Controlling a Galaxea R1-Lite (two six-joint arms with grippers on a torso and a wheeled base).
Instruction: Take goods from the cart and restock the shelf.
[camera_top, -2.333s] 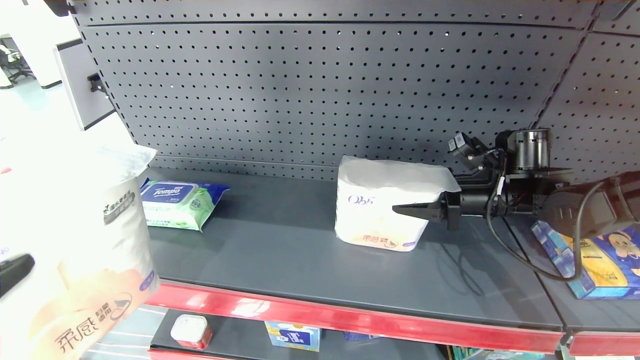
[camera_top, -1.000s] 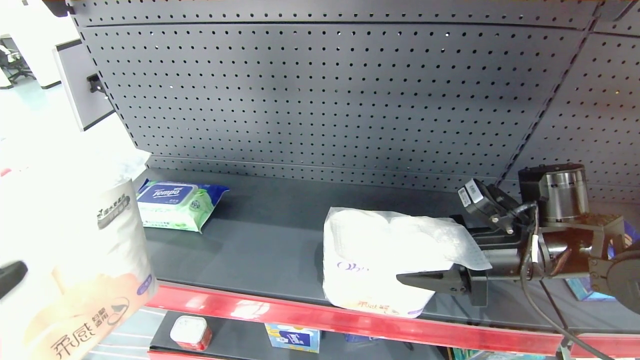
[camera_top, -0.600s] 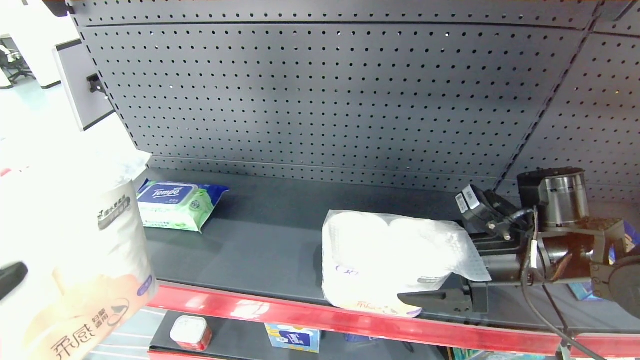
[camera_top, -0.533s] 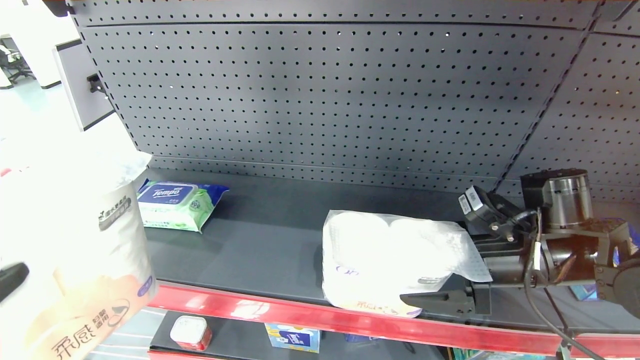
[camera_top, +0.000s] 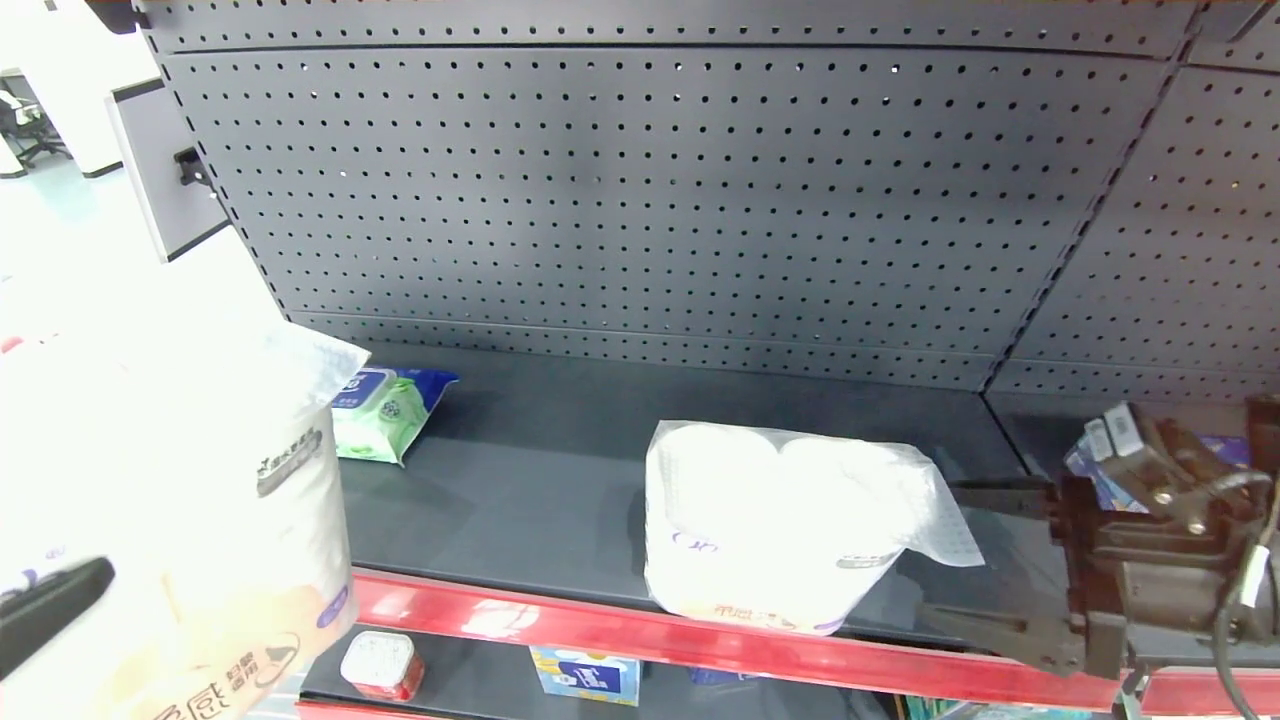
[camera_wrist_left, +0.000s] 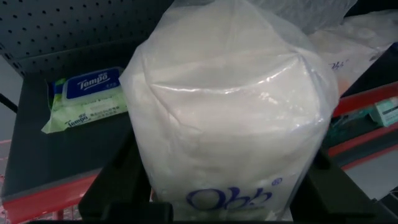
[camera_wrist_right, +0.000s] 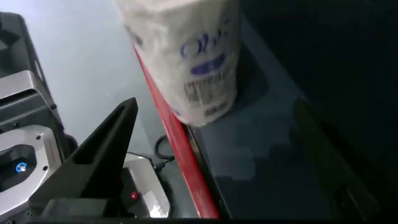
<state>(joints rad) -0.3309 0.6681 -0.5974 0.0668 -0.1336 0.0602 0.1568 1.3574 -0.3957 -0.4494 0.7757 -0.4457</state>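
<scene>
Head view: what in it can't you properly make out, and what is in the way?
Head view: the wipes are half hidden behind the held pack.
Head view: the held pack is cut off by the left and bottom edges.
Head view: the blue box is mostly behind the right gripper.
Head view: the lower-shelf box has its top hidden by the red rail.

Two paper roll packs are in sight: the shelf pack (camera_top: 780, 530) and the near pack (camera_top: 190, 520). There is one wet wipes pack (camera_top: 392, 410) and one small tin (camera_top: 380, 662). Blue boxes number two, the lower box (camera_top: 585, 672) and the right box (camera_top: 1092, 468), partly hidden.
</scene>
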